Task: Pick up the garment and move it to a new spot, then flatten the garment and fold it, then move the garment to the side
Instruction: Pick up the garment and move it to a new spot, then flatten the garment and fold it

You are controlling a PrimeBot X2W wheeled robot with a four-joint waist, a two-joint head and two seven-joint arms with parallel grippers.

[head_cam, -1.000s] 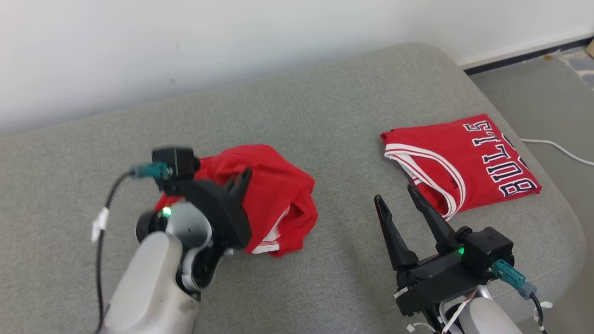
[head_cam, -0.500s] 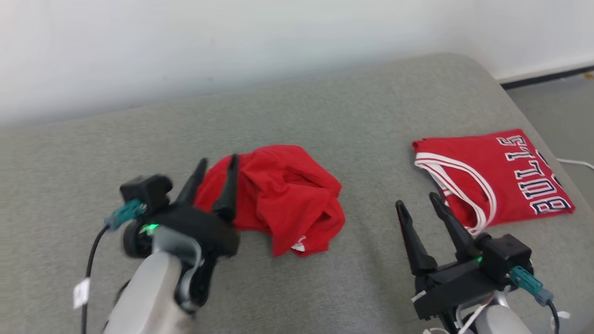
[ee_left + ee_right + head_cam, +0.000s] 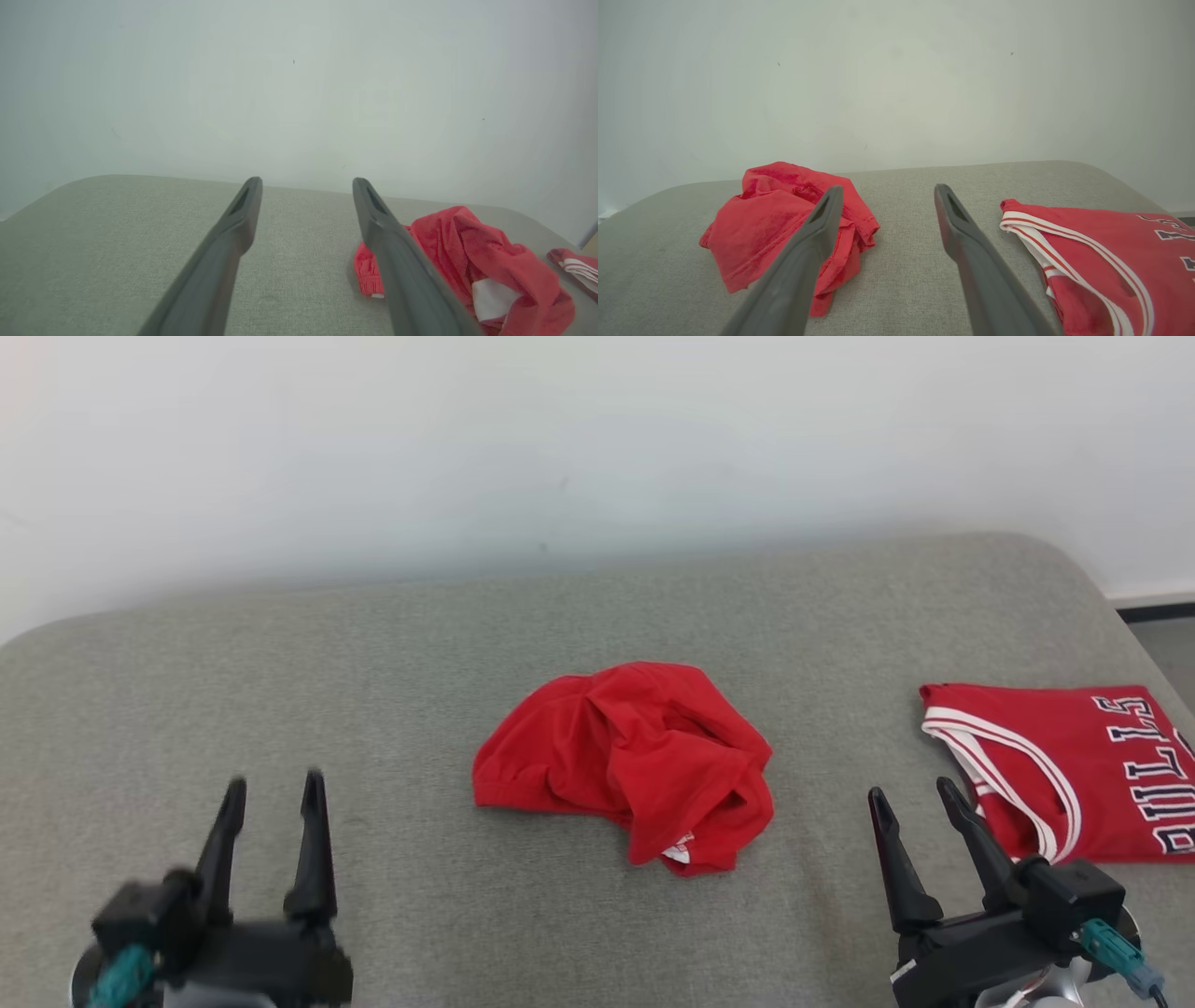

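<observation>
A crumpled red garment (image 3: 635, 761) lies in a heap at the middle of the grey cushion (image 3: 373, 653), with a white label showing at its near edge. It also shows to the right in the left wrist view, garment (image 3: 467, 261), and to the left in the right wrist view, garment (image 3: 784, 219). My left gripper (image 3: 274, 791) stands open at the lower left, well apart from the heap. My right gripper (image 3: 913, 795) stands open at the lower right, between the heap and a folded jersey. Nothing is between either pair of fingers.
A folded red jersey (image 3: 1055, 765) with white trim and "BULLS" lettering lies at the cushion's right end, jersey (image 3: 1101, 247). A white wall (image 3: 560, 448) runs behind the cushion. A strip of floor and dark skirting (image 3: 1158, 611) shows past the right edge.
My left gripper has let go of the red garment and drawn back to the lower left, standing open. The camera has turned and tilted up, shifting the whole picture.
</observation>
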